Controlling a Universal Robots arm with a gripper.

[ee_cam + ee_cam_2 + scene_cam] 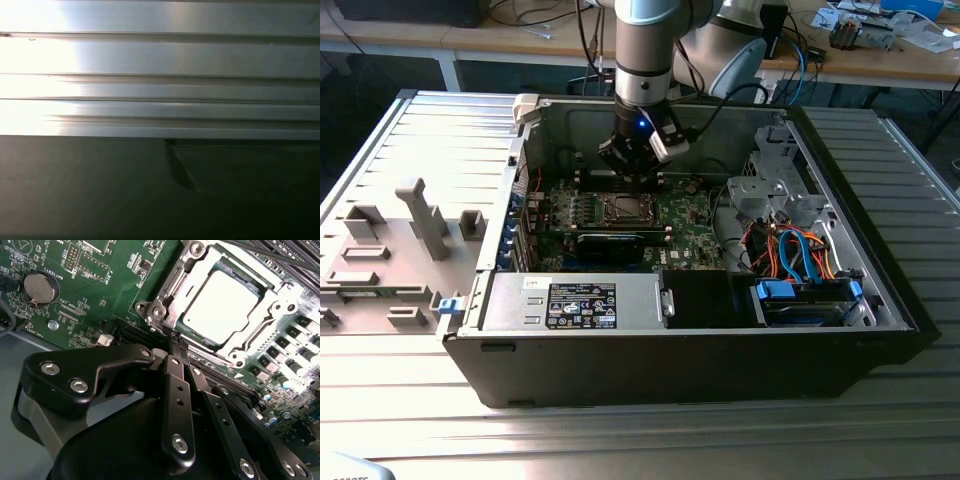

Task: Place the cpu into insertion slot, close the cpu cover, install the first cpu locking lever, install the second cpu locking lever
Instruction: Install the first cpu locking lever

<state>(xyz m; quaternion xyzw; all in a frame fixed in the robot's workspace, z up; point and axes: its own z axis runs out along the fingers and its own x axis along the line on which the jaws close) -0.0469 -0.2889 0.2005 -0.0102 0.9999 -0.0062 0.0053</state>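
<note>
In the second wrist view the silver-grey cpu (220, 305) lies flat in the insertion slot (186, 329). The cpu cover (272, 315), a silver frame, lies down around it. A thin metal locking lever (169, 284) runs along the socket's edge. My gripper (174, 338) hangs just off the socket's corner, its black fingers (178, 390) pressed together at the tips and shut, with nothing visible between them. In the exterior view the gripper (632, 172) hovers inside the open computer case, just behind the insertion slot (620, 208) on the green motherboard (690, 215).
Case walls (530, 150) surround the board. A drive cage with blue and orange cables (790, 250) stands at the exterior view's right, and a power supply (575, 300) sits in front. A coin battery (41, 287) sits on the board. Grey fixtures (420, 215) stand on the ribbed table.
</note>
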